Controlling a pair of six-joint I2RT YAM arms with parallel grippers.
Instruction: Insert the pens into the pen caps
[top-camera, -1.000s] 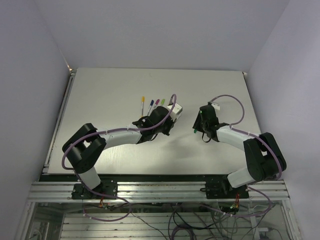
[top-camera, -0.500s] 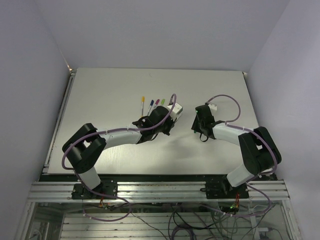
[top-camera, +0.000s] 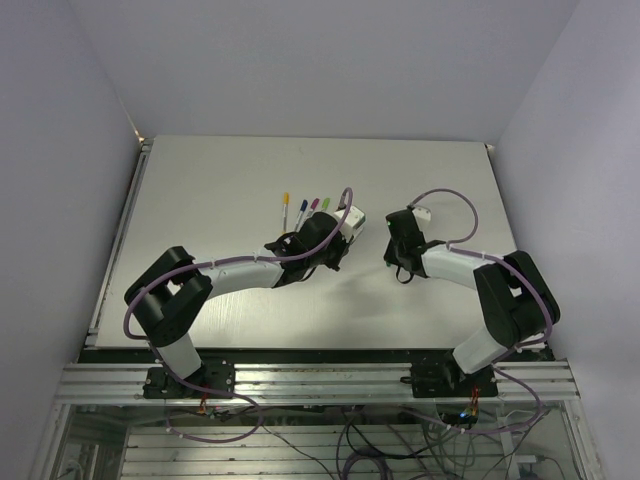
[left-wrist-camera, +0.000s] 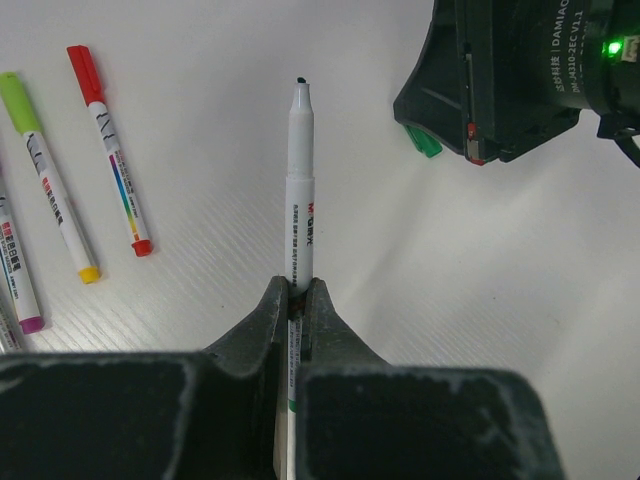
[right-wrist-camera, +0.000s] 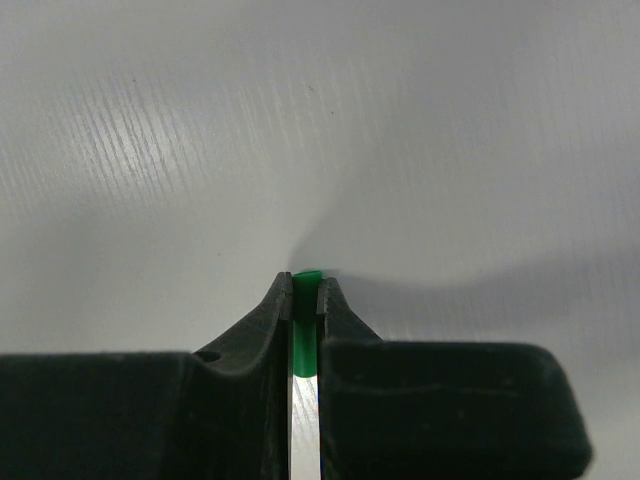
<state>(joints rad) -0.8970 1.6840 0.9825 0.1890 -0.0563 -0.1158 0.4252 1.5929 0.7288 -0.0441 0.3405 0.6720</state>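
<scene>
left gripper (left-wrist-camera: 297, 300) pinching pen (left-wrist-camera: 300, 170), bare nib pointing ahead | right gripper (right-wrist-camera: 304, 290) clamped on green cap (left-wrist-camera: 422, 141), ahead-right of nib, apart | cap mouth probably facing pen

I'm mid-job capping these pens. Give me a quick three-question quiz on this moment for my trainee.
1. True or false: the pen in the left gripper already wears its cap.
2. What colour is the cap pinched in the right gripper? A red; B green; C yellow.
3. Fill in: ___ other pens lie loose on the table.
Key: 1 false, its tip is bare; 2 B; 3 five.
</scene>
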